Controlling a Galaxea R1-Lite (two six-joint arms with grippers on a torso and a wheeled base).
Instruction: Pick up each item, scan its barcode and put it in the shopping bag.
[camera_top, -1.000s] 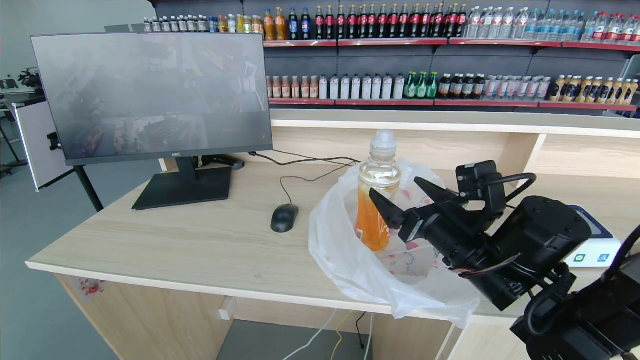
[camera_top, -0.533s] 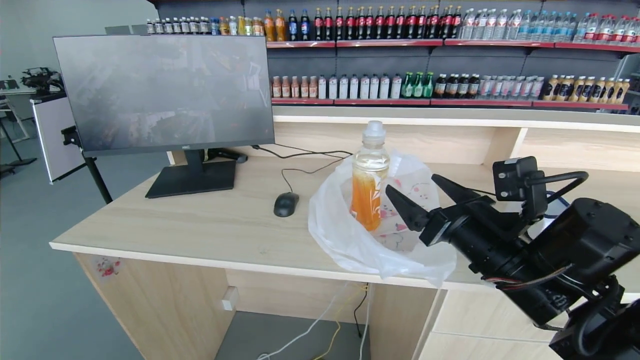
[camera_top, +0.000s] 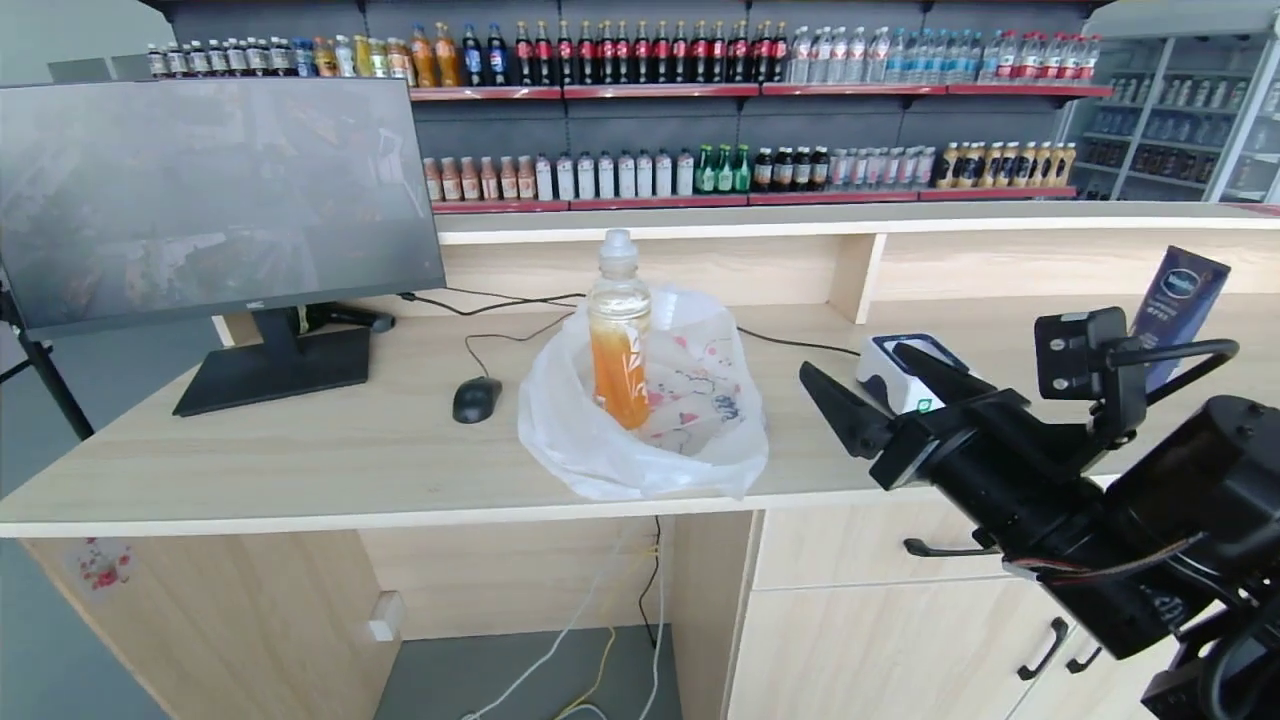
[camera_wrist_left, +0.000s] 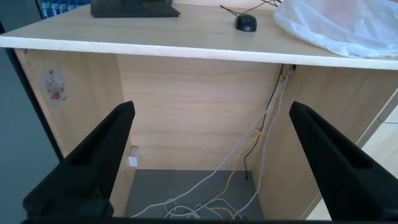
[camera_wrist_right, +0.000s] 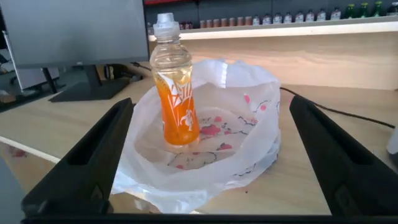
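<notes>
Orange drink bottle (camera_top: 618, 335) is standing upright inside the white shopping bag (camera_top: 600, 460). Its cap and clear neck are sticking out above the bag's rim, and the orange-filled lower part is showing thru the open mouth. In the R wrist view the bottle (camera_wrist_right: 174, 87) is sitting toward one side of the bag (camera_wrist_right: 261, 124), w/ nothing gripping it. The bag is resting near the front edge of the wood desk (camera_top: 300, 460), mouth gaping upward.

R gripper (camera_top: 850, 358) is hovering just right of the bag, apart from it. Its jaws are spread wide and holding nothing, fingers pointing toward bag and bottle. From its own cam the R gripper (camera_wrist_right: 211, 102) is framing both btwn its two black fingers (camera_wrist_right: 93, 168).

L gripper (camera_wrist_left: 211, 106) is hanging low in front of the desk, jaws also released wide w/ nothing btwn them. It's facing the space under the desk, where cables (camera_wrist_left: 249, 168) are dangling.

White scanner (camera_top: 878, 380) is sitting on the desk right of the bag, partly behind the R gripper. Blue tube (camera_top: 1180, 290) is standing farther right. Mouse (camera_top: 477, 399) is lying just left of the bag, w/ the monitor (camera_top: 215, 190) beyond it at the desk's left. Shelves of drinks (camera_top: 700, 170) are lining the back wall.
</notes>
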